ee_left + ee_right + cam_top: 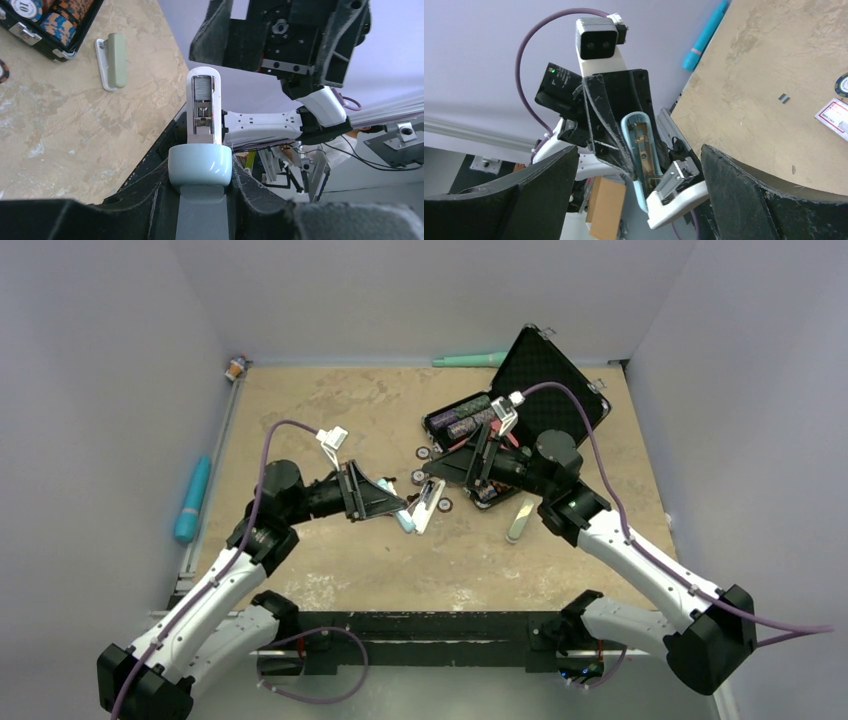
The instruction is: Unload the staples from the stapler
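My left gripper is shut on the light-blue top of the stapler and holds it above the table. The stapler is swung open. Its white base with the silvery channel points away from the left wrist camera, and a ribbed grey strip of staples lies at the channel's far end. In the top view the stapler is at the table's middle, in my left gripper. My right gripper is open wide, with the free end of the stapler's white base near its fingers, touching neither.
An open black case of poker chips stands at the back right, with loose chips in front. A second stapler, green and white, lies right of centre. A teal tube lies off the left edge. A loose staple bit is on the table.
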`<move>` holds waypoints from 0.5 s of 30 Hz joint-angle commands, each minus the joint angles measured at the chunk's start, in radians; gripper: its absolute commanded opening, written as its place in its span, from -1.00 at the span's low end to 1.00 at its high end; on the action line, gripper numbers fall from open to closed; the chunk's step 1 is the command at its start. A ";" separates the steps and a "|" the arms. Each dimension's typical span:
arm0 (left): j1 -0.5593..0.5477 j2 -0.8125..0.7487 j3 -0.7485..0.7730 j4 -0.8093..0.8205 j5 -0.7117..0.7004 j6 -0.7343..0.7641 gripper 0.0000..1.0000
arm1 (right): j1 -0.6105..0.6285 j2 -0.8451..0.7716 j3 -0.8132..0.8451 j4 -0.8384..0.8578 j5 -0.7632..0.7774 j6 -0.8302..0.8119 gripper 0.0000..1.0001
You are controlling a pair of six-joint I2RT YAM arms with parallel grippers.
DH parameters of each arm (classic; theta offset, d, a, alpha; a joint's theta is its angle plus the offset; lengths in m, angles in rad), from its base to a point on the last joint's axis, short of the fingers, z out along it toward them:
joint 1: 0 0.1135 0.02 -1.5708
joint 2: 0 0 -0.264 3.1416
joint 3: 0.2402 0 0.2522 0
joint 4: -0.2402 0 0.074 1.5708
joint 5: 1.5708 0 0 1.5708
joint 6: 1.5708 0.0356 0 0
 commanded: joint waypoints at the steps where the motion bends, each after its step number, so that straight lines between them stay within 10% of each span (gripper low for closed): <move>1: 0.007 -0.024 -0.006 0.190 0.039 -0.076 -1.00 | -0.001 -0.005 -0.036 0.086 0.026 0.025 0.94; 15: 0.008 -0.018 -0.013 0.200 0.004 -0.105 -1.00 | -0.002 0.076 -0.062 0.124 0.006 0.014 0.73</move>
